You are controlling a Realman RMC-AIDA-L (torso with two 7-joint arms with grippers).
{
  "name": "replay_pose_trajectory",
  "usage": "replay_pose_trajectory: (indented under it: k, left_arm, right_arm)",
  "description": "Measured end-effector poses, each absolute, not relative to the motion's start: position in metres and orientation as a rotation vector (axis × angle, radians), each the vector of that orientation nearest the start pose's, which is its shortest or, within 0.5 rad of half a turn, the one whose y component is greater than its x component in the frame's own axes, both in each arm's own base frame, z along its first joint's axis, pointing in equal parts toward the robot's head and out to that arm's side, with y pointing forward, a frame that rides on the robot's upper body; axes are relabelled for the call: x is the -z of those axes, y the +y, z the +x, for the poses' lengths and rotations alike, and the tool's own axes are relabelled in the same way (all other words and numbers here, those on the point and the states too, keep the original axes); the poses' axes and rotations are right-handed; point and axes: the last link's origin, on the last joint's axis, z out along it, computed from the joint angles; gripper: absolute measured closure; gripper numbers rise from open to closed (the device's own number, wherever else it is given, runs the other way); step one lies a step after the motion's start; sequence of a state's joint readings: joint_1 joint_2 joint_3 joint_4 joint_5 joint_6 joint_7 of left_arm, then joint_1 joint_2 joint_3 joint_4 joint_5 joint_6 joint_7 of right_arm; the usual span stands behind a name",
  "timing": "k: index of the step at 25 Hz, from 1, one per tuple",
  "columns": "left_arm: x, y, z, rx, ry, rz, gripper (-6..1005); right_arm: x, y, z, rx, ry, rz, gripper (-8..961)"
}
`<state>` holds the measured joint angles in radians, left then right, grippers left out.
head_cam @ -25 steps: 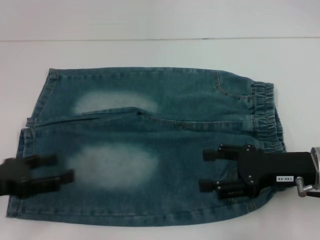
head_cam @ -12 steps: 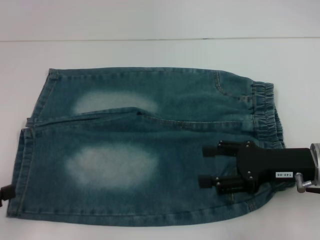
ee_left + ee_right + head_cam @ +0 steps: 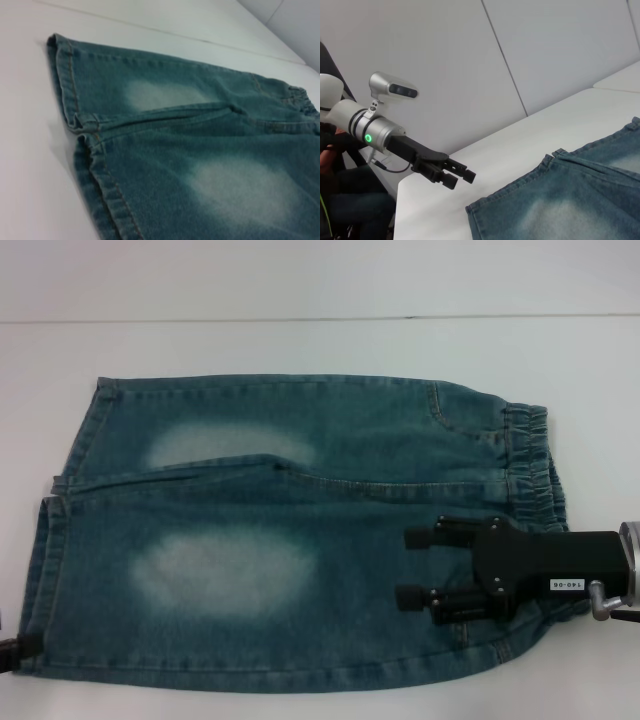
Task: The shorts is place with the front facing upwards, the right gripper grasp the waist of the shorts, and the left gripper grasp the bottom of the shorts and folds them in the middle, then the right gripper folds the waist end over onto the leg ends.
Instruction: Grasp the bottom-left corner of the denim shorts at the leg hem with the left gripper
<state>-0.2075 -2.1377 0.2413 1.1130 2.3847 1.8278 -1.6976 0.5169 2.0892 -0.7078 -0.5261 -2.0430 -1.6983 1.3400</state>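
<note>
The shorts point(image 3: 300, 540) lie flat on the white table point(image 3: 300, 340), front up, waistband point(image 3: 530, 475) at 3 o'clock and leg hems point(image 3: 45, 570) at 9 o'clock. The right gripper point(image 3: 415, 567) hovers over the near leg close to the waistband, fingers spread, holding nothing. The left gripper point(image 3: 460, 176) sits off the hems beyond 9 o'clock, fingers spread wide and empty.

The right gripper point(image 3: 418, 567) bears a small white label point(image 3: 566, 584) with digits too small to read.
</note>
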Motion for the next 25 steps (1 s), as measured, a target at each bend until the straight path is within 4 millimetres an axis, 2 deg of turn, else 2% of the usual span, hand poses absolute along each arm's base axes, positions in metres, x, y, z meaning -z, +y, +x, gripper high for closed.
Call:
replay_pose_trajectory:
  k: [8, 13, 25]
  left_arm:
    - [-0.075, 0.208, -0.373, 0.370, -1.313, -2.311, 93]
    - [-0.069, 0.209, -0.376, 0.317, -1.329, -2.320, 93]
    - [-0.061, 0.208, -0.375, 0.313, -1.342, -2.344, 94]
  right_arm:
    - [0.031, 0.289, 0.262, -0.830, 0.726, -2.902, 39]
    - [0.032, 0.289, 0.262, -0.824, 0.730, -2.900, 38]
    - [0.033, 0.287, 0.263, -0.823, 0.738, -2.900, 38]
